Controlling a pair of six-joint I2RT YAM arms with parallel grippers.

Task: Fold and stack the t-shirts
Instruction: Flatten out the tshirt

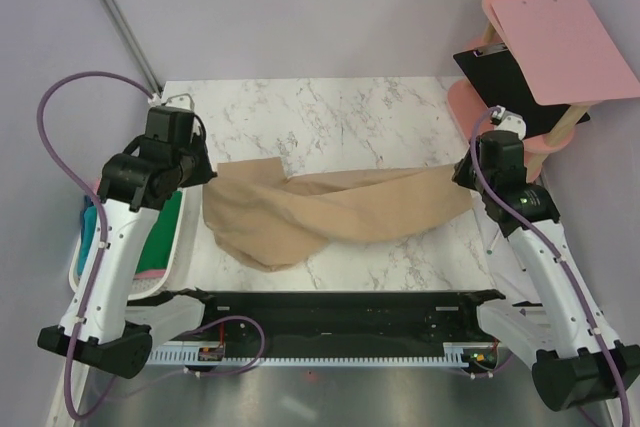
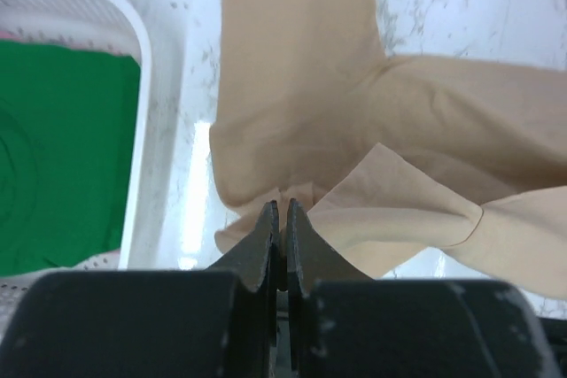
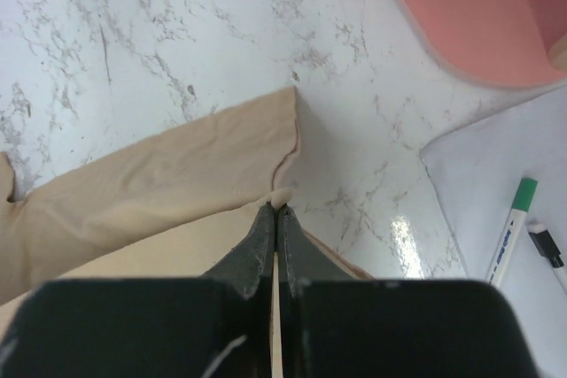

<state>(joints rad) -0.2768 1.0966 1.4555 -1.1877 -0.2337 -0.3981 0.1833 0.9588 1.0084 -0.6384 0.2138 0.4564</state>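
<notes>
The basket (image 2: pixel 142 68) holds a green t-shirt (image 2: pixel 62 157) — left tool (image 2: pixel 282 210) and right tool (image 3: pixel 275 212) pinch the tan t-shirt (image 1: pixel 340 209).

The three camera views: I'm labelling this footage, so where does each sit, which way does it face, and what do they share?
Top external: above and behind the arms, looking down on the marble table; both arms show, bases nearest.
Left wrist: on the left arm, looking past the left gripper, shut on the tan t-shirt; white basket at left.
Right wrist: looking down past the right gripper, shut on that shirt's edge.
Shared: all three show the tan t-shirt.
</notes>
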